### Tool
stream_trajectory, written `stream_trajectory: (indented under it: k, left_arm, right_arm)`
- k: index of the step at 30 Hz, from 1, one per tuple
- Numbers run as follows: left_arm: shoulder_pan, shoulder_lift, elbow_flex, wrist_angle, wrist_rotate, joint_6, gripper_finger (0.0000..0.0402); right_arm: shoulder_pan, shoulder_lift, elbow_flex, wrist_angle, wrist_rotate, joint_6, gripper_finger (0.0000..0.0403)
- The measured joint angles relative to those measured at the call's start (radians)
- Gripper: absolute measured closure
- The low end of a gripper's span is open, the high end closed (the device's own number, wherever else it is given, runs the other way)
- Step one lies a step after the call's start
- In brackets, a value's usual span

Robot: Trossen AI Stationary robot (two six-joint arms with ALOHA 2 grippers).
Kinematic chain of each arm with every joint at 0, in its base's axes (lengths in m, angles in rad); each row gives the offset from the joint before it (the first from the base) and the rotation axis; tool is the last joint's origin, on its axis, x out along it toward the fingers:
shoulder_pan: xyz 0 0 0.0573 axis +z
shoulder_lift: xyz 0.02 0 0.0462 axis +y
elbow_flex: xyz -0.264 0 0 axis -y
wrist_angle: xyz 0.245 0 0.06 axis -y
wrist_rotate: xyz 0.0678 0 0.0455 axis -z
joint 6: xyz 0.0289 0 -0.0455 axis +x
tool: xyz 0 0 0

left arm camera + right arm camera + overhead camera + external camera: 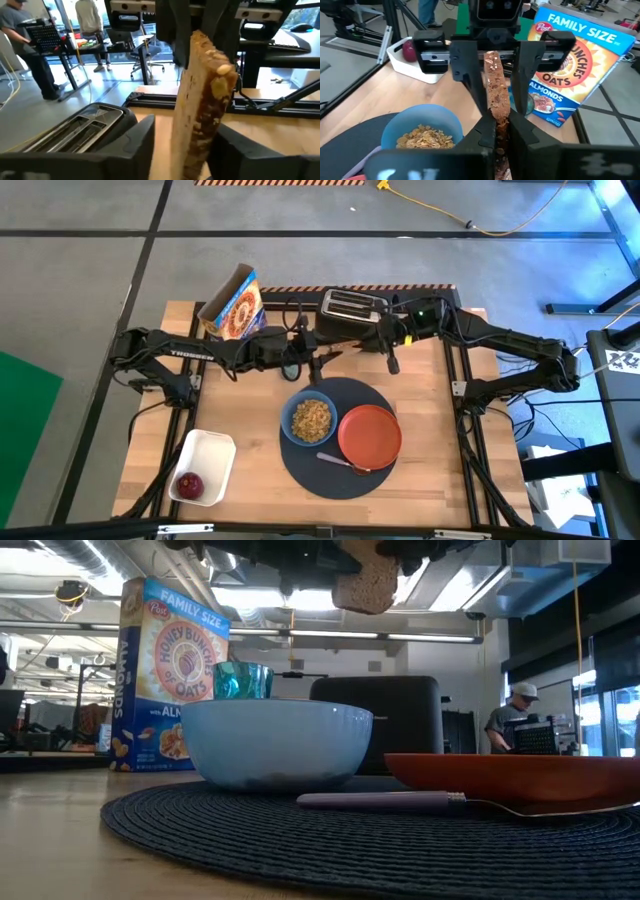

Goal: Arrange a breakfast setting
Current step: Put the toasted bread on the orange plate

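**Toast slice pinched by the right gripper only, mid-air above the mat**

High view: both arms meet at about 12 o'clock from the round dark mat (345, 470), right in front of the toaster (352, 306). Blue bowl (309, 419) full of cereal and the orange-red plate (369, 434) sit side by side on the mat, metal spoon (343, 461) at the plate's 7 o'clock. Red apple (189, 484) is in the white tub (210, 452), off at the mat's 9 o'clock. Cereal box (233, 305) stands at 11.

Low view: toast slice (365, 582) hangs up high, above the bowl. Greenish glass (242, 680) peeks out behind it.

Left wrist view: left gripper (182, 150) has narrow fingers around one end of the toast.

Right wrist view: right gripper (501, 132) is closed tight on the other end.
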Motion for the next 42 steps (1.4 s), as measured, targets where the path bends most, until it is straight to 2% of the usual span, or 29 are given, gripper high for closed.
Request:
stream_trajectory:
  k: [6, 9, 12, 17, 20, 23, 27, 33, 37, 42]
  left_arm:
    - [0.0, 0.0, 0.0, -0.006, 0.022, -0.052, 0.0307]
    - [0.0, 0.0, 0.0, -0.007, 0.023, -0.066, 0.0321]
    - [0.0, 0.0, 0.0, -0.008, 0.023, -0.076, 0.0331]
    - [-0.007, 0.0, 0.0, -0.007, 0.022, -0.08, 0.0347]
    - [-0.016, -0.001, 0.0, -0.024, 0.026, -0.115, 0.0355]
    - [-0.034, -0.001, 0.0, -0.099, 0.048, -0.176, 0.036]
    - [-0.084, 0.016, -0.002, -0.146, 0.044, -0.224, 0.0362]
    - [-0.174, 0.07, -0.002, -0.136, 0.034, -0.29, 0.0362]
    - [-0.218, 0.111, -0.002, -0.109, -0.033, -0.367, 0.0362]
    - [-0.239, 0.176, -0.001, -0.006, -0.072, -0.459, 0.0362]
  right_arm:
    - [0.0, 0.0, 0.0, 0.0, -0.043, 0.005, 0.0384]
    - [0.0, 0.0, -0.001, -0.003, -0.044, 0.001, 0.0365]
    - [0.0, -0.004, -0.001, -0.023, -0.044, -0.009, 0.0321]
    - [-0.002, -0.019, -0.002, -0.033, -0.041, 0.008, 0.0227]
    - [-0.002, -0.058, -0.002, -0.056, 0.015, 0.034, 0.0181]
    - [-0.002, -0.117, -0.002, -0.133, 0.115, 0.032, 0.0153]
    - [-0.002, -0.202, -0.002, -0.196, 0.184, 0.081, 0.0144]
    - [-0.001, -0.284, -0.035, -0.257, 0.154, 0.187, 0.0144]
    - [0.008, -0.305, -0.118, -0.21, 0.15, 0.236, 0.0143]
    - [0.091, -0.316, -0.202, -0.162, 0.28, 0.262, 0.0143]
